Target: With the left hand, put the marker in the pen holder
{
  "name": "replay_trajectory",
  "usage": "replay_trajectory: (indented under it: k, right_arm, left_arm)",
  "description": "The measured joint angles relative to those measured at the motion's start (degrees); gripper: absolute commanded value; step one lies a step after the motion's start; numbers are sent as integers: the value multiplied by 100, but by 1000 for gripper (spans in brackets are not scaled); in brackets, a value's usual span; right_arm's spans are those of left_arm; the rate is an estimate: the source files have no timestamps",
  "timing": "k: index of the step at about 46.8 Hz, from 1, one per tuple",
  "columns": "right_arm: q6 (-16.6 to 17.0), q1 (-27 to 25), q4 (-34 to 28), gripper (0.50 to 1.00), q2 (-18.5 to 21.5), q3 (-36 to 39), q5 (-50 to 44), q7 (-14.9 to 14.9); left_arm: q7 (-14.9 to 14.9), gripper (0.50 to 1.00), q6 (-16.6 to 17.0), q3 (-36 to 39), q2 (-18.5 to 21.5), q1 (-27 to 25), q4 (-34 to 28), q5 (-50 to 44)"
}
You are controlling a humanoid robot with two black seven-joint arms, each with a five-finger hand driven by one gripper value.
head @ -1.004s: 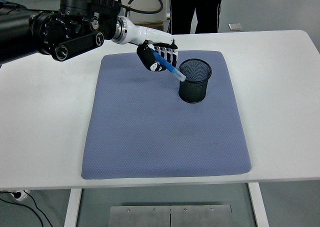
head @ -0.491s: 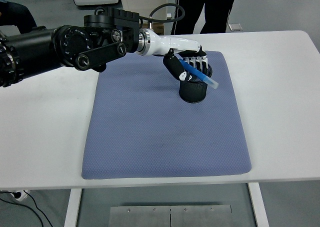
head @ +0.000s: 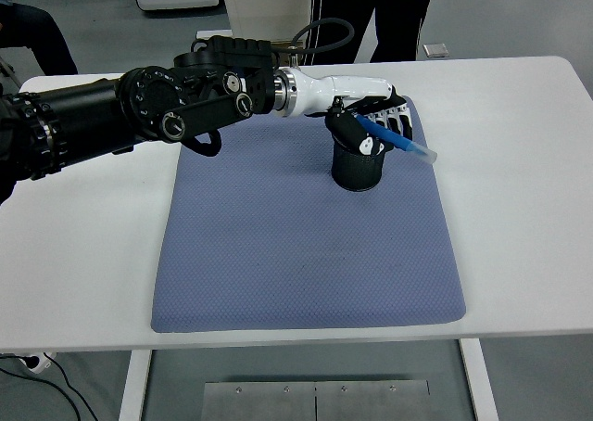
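Since the earlier frames the left arm had reached further toward the surface's right side, carrying the left hand (head: 371,129) from short of the pen holder (head: 359,169) to directly over its mouth. The fingers were clamped on the blue marker (head: 397,140), which lay nearly level, its pale tip jutting out past the holder's right rim rather than pointing down into it. The black mesh pen holder stood upright on the blue-grey mat (head: 296,245) near the mat's far right corner, its opening largely hidden beneath the hand. The marker was therefore above the holder but not yet inside. Judging from this, the carry looked finished and the remaining work was to tip the marker upright so its end cleared the rim before the fingers let go; released as it lay, it would probably rest across the rim or roll off onto the mat. The right arm was out of view.
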Motion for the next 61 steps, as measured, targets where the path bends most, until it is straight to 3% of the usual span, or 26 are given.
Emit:
replay_trajectory:
  k: [28, 37, 42, 46, 48, 56, 61]
  right_arm:
    - [2, 0, 1, 1000, 0, 0, 0, 0]
    - [2, 0, 1, 1000, 0, 0, 0, 0]
    - [2, 0, 1, 1000, 0, 0, 0, 0]
    - [1, 0, 1, 1000, 0, 0, 0, 0]
    - [1, 0, 1, 1000, 0, 0, 0, 0]
    - [1, 0, 1, 1000, 0, 0, 0, 0]
    - [1, 0, 2, 1000, 0, 0, 0, 1]
  left_arm:
    - [-16, 500, 198, -81, -186, 575, 431, -1811]
    - [-17, 657, 372, -76, -211, 716, 473, -2136]
    - [-17, 710, 467, -76, -211, 729, 476, -2206]
    - [-17, 803, 472, -102, -211, 730, 476, -2239]
    - [-18, 824, 473, -168, -211, 730, 476, -2276]
    - [-23, 827, 468, -242, -210, 730, 476, -2331]
    - [-48, 912, 449, -447, -15, 693, 503, -2474]
